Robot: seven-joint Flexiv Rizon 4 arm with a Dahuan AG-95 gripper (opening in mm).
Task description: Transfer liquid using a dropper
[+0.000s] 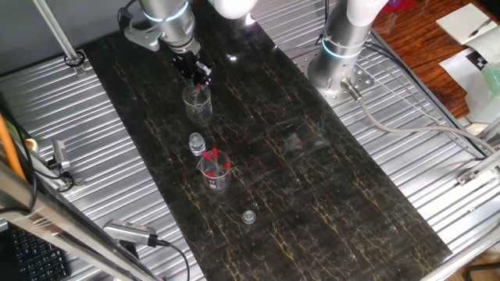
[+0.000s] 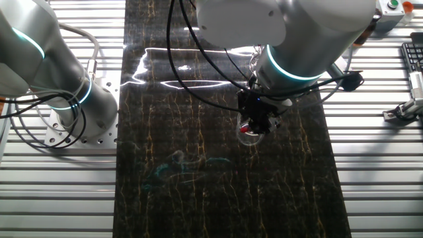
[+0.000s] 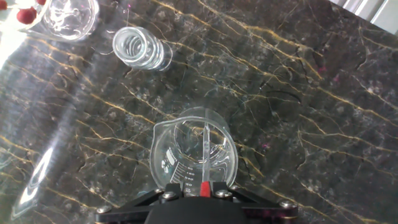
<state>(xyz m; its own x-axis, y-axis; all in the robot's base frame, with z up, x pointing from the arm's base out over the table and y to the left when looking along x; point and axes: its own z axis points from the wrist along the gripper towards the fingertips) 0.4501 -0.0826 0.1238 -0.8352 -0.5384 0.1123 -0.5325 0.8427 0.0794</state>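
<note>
Black and blocky, the gripper sits at the bottom centre of the hand view, its jaws drawn in narrow on the red rubber bulb of the dropper. Only a sliver of red shows between the pads. The dropper's thin clear stem runs straight up the frame from there, into the mouth of a glass beaker directly below the claw. The beaker is round and transparent with a pouring lip at its upper left and printed white graduation marks on its inner wall; whether the stem tip touches the glass cannot be told.

In the upper left of the hand view stands a small clear vial, seen from above as concentric glass rings, and in the far corner a second beaker with red bulbs beside its rim.

From one fixed view, the gripper hangs just over the near beaker in the upper left of the frame. Lower down come the vial, the second beaker holding several red-topped droppers, and a small clear cap, all standing apart on the table, a glossy black slab veined with gold. Ribbed metal surrounds the slab.

In the other fixed view the arm hides most of the beaker.
</note>
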